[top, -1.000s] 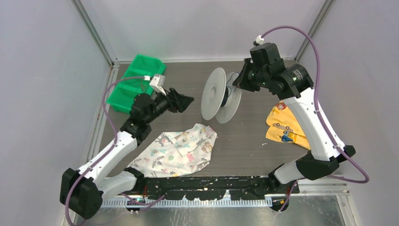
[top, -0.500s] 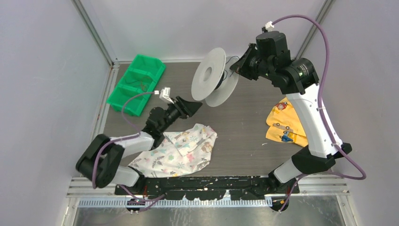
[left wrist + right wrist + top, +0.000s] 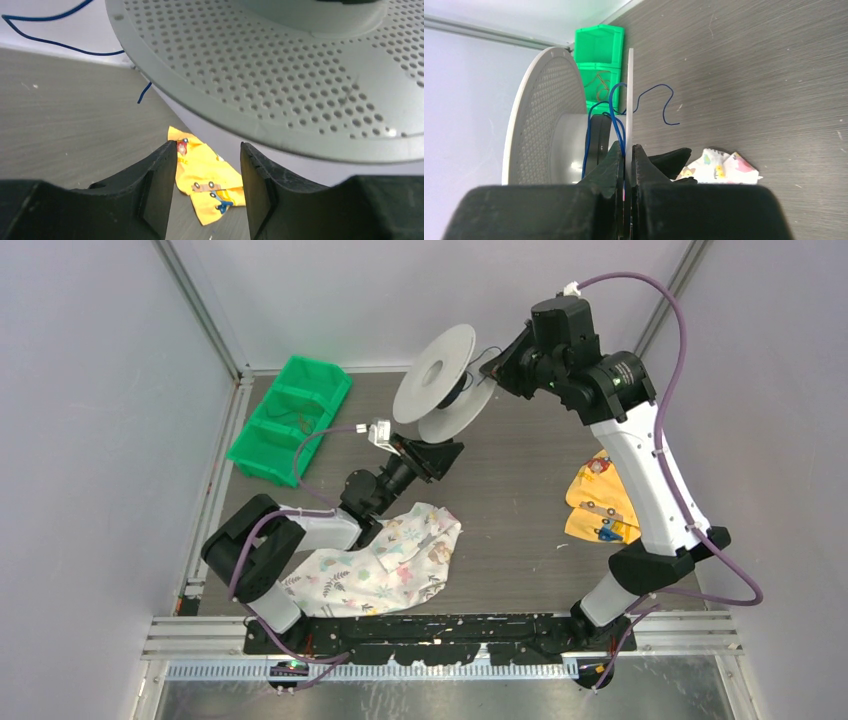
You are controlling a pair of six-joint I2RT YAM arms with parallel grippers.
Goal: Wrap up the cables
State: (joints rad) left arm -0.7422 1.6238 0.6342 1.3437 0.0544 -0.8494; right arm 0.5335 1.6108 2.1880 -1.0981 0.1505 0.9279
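A pale grey two-disc spool [image 3: 440, 380] hangs in the air above the back of the table. My right gripper [image 3: 492, 370] is shut on the rim of its thin disc [image 3: 629, 100]. Thin dark blue wire [image 3: 651, 102] loops loosely off the hub, its free end curling out to the right. The perforated disc [image 3: 280, 75] fills the top of the left wrist view, with wire [image 3: 50, 35] trailing at upper left. My left gripper [image 3: 440, 455] is open and empty just below the spool, its fingers [image 3: 160, 185] apart, touching nothing.
A green bin [image 3: 290, 418] stands at the back left. A patterned white cloth [image 3: 385, 560] lies near the front, under the left arm. A yellow cloth [image 3: 605, 505] lies at the right and shows between the left fingers [image 3: 210, 182].
My right gripper has lifted the spool up and toward the back. My left arm has swung right, bringing its open gripper under the spool.
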